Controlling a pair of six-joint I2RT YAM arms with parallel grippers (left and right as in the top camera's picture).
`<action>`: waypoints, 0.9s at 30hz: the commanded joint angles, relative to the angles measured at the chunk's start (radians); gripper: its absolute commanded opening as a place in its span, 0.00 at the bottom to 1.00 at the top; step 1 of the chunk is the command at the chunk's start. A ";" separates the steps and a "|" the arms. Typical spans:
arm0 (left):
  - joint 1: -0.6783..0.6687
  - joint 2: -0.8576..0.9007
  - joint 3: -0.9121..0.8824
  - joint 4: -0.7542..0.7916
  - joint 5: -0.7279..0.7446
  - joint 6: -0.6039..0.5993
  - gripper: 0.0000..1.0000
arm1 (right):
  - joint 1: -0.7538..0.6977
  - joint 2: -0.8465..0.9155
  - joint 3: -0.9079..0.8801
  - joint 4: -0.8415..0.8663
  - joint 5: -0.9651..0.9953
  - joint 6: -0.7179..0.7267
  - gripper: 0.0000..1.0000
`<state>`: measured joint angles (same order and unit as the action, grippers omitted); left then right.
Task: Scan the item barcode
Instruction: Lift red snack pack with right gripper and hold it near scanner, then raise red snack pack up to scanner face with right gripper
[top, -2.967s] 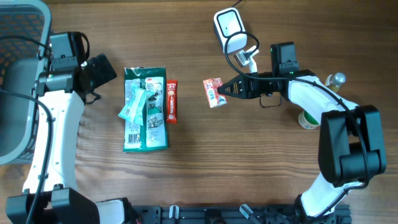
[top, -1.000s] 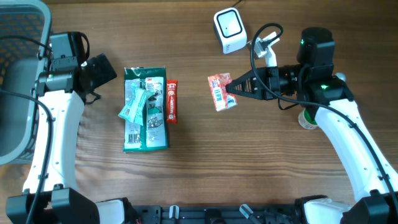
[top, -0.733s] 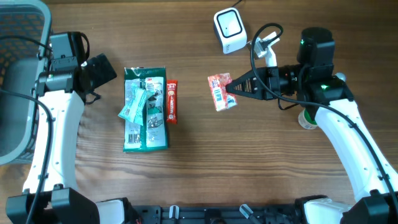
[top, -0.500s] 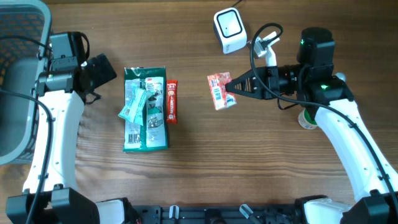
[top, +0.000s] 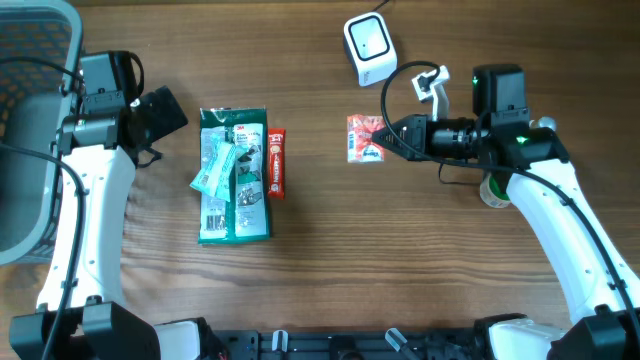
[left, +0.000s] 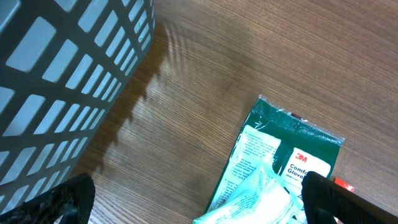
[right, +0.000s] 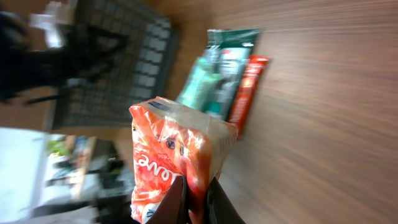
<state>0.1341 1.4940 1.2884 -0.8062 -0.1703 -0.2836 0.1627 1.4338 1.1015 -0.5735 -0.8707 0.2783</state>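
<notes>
step: presenting item to scanner | right gripper (top: 385, 140) pinching edge of orange snack packet (top: 364, 138), held off table near white scanner (top: 367, 45), apart from it | left gripper (top: 160, 112) spread wide, empty, by basket (top: 30, 130) | next: probably turn barcode side toward scanner face, move closer, hold steady

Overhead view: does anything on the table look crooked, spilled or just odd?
Only one thing: a teal packet lies crooked on top of the green glove pack, overhanging its left edge. Nothing looks spilled or torn.
</notes>
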 joint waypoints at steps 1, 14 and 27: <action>0.006 -0.002 0.006 0.002 -0.002 -0.013 1.00 | 0.006 -0.013 -0.003 -0.027 0.165 -0.071 0.08; 0.006 -0.002 0.006 0.002 -0.002 -0.013 1.00 | 0.040 -0.013 0.085 -0.093 0.177 -0.132 0.04; 0.006 -0.002 0.006 0.002 -0.002 -0.013 1.00 | 0.154 -0.011 0.563 -0.432 0.410 -0.314 0.04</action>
<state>0.1341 1.4940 1.2884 -0.8062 -0.1703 -0.2840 0.2886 1.4342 1.5768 -0.9840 -0.5533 0.0322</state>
